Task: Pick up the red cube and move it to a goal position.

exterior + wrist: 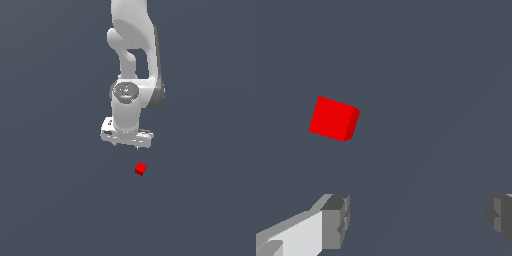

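Note:
The red cube (141, 168) is a tiny bright red block on the flat grey surface, just below and slightly to the exterior view's right of the white arm's hand. In the wrist view the red cube (333, 118) lies apart from both fingers, outside the gap between them. My gripper (126, 145) hangs above the surface with only its short fingertips (137, 147) showing under the hand. The wrist view shows my gripper (418, 220) open, its two grey pads (336, 221) wide apart with nothing between them.
The white arm (134, 55) rises from the hand to the top of the exterior view. The grey surface (60, 200) is plain all around the cube.

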You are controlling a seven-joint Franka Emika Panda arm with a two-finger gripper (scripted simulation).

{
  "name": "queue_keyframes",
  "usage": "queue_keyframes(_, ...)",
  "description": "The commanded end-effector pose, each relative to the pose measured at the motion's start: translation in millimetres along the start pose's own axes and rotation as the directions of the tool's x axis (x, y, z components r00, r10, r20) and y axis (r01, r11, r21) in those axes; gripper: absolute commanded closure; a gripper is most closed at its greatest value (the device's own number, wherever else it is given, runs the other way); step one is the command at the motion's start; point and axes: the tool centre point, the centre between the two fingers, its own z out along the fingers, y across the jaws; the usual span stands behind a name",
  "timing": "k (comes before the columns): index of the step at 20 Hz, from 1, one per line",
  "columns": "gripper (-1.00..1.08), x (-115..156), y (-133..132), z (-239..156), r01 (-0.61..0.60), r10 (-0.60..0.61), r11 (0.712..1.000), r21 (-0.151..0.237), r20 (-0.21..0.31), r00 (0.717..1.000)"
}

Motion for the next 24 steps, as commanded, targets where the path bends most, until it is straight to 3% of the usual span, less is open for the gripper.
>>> queue_keyframes(1, -0.92, 5.1, -11.9, 13.3, -0.040, 0.040, 0.999, 0.002, -0.002, 0.999)
queue_keyframes(12, -0.92, 38.0, -60.9, 70.4, -0.222, 0.222, 0.975, 0.015, -0.009, 0.975)
queue_keyframes(24, -0.92, 56.2, -78.0, 92.3, -0.294, 0.294, 0.956, 0.020, -0.012, 0.956)
